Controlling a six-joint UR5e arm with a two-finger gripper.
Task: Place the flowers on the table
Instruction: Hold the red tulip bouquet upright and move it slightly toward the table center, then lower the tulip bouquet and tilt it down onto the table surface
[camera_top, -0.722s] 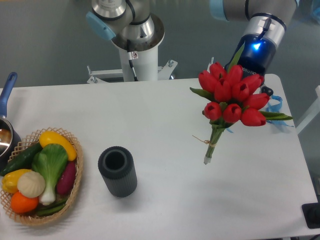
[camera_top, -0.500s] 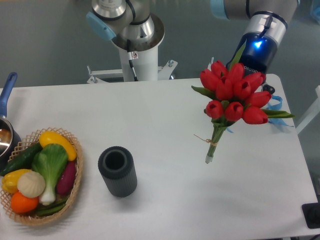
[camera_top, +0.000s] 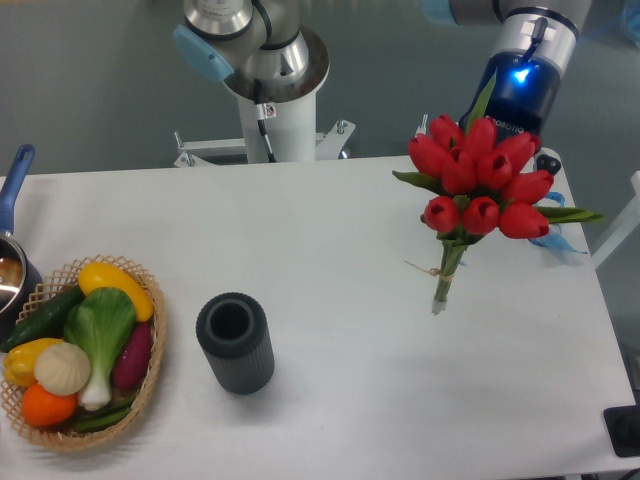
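**Tulips in the air by the right edge**

Near the table's (camera_top: 330, 230) front-left corner, we are seeing a vegetable basket (camera_top: 150, 375) and dark cylinder (camera_top: 236, 342). Farther back, by the right edge, our gripper (camera_top: 500, 135) is carrying the flowers (camera_top: 480, 185); its fingers are hiding behind blooms, so we cannot tell their spread.

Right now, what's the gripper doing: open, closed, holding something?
Gripper: its fingers are hidden behind the tulip heads, so its state cannot be told. The flowers hang from it, stems pointing down over the table.

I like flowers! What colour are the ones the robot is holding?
The flowers are red, with green stems and leaves, seen clearly in the camera view.
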